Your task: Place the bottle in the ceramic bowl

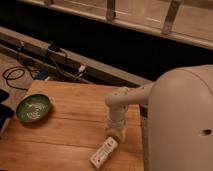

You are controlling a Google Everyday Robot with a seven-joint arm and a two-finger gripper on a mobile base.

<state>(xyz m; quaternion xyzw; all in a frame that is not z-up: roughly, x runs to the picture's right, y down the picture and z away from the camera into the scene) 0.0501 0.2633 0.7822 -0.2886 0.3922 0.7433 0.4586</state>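
So the bottle (104,152) is lying on its side on the wooden tabletop (70,127), down near the front edge and toward the right side, angled so one end points up and to the right at the hand (114,133) and the other end points at the front edge. It's not in the bowl. The green bowl (34,108) sits way over on the left side of the tabletop, right side up, with a pale pattern inside, and it's well apart from the bottle. The hand hangs pointing straight down off the white arm (121,101), right at the upper end of the bottle. Honestly I can't tell if it's actually touching the bottle or just above it, and I can't tell whether the hand is apart or closed either. The arm reaches in from the big white robot body (182,120) that fills the right side of the view. Behind the tabletop, on the left, there's a bunch of dark cables (15,76) on the floor below a long ledge.
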